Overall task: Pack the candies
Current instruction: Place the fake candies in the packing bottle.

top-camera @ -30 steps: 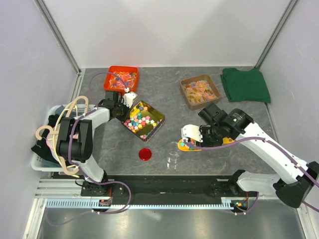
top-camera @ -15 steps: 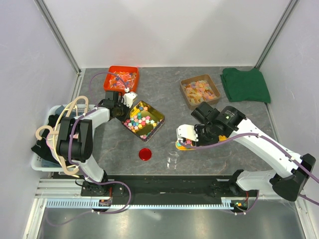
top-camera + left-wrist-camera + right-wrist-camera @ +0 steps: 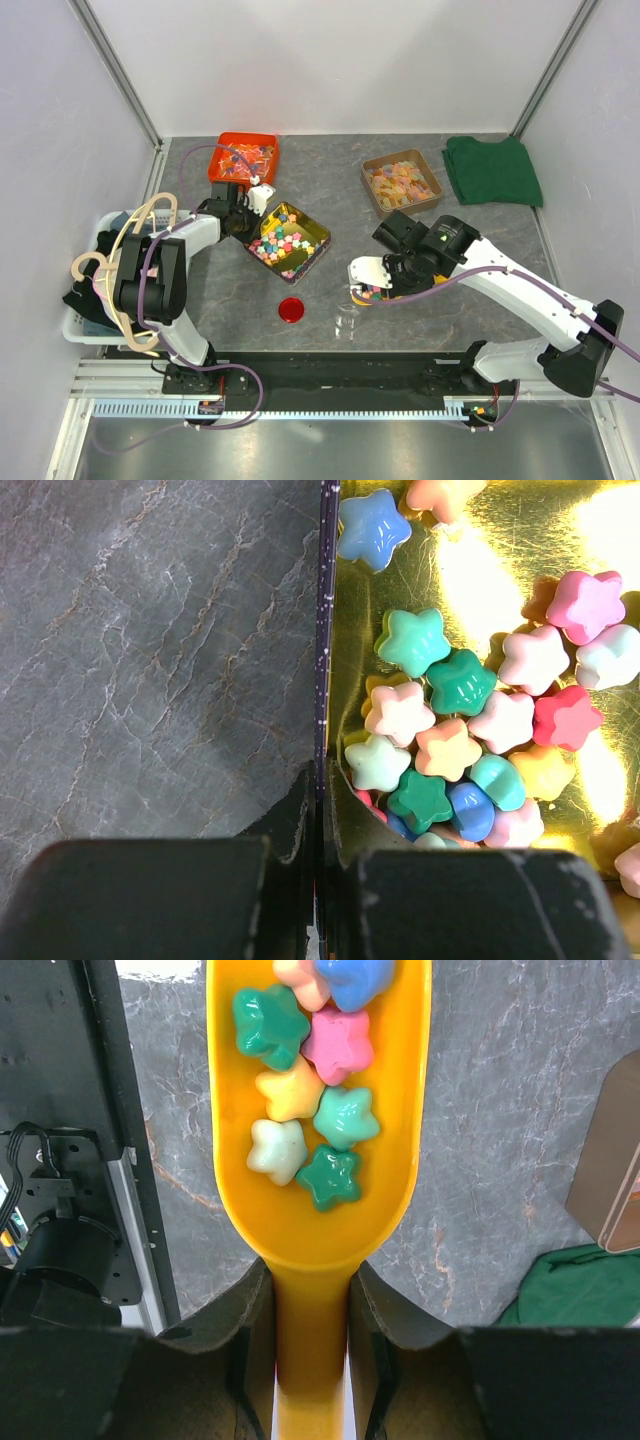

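An orange-red tray (image 3: 215, 165) at the back left holds wrapped sweets. Just in front of it, the left gripper (image 3: 322, 780) is clenched on the side wall of a gold tin (image 3: 323, 630), where most of the star-shaped candies (image 3: 450, 740) lie. Further right, the right gripper (image 3: 312, 1305) grasps the handle of a yellow scoop (image 3: 315, 1235) carrying a handful of candies, just beside a clear cup (image 3: 347, 320). A brown tray (image 3: 372, 195) behind holds gummies.

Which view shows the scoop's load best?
Right wrist: star candies lie sharp in the yellow scoop. Top external shows only a tiny coloured blur there; left wrist misses the scoop.
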Tool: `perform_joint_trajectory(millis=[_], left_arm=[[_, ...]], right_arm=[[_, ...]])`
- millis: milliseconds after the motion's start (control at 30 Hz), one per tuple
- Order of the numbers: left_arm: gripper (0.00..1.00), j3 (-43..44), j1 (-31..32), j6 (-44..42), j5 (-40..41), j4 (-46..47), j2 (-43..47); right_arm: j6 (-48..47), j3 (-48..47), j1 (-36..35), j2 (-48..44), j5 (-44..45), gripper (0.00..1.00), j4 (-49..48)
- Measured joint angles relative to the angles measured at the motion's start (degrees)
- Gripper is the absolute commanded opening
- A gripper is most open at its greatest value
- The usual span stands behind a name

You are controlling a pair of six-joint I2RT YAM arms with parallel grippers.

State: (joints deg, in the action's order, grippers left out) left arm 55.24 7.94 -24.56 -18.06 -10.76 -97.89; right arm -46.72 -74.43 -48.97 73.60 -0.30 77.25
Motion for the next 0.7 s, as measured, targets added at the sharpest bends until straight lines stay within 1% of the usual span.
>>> perform_joint_trajectory(millis=[400, 700], left_arm=[[0.02, 0.1, 0.0, 0.0, 0.0, -0.1, 0.0], [0.02, 0.1, 0.0, 0.0, -0.1, -0.2, 0.0]], right_arm=[[0.0, -3.1, -2.1, 1.7, 4.0, 0.00, 0.1], [0.9, -3.7, -5.3, 3.1, 7.4, 0.00, 0.1]])
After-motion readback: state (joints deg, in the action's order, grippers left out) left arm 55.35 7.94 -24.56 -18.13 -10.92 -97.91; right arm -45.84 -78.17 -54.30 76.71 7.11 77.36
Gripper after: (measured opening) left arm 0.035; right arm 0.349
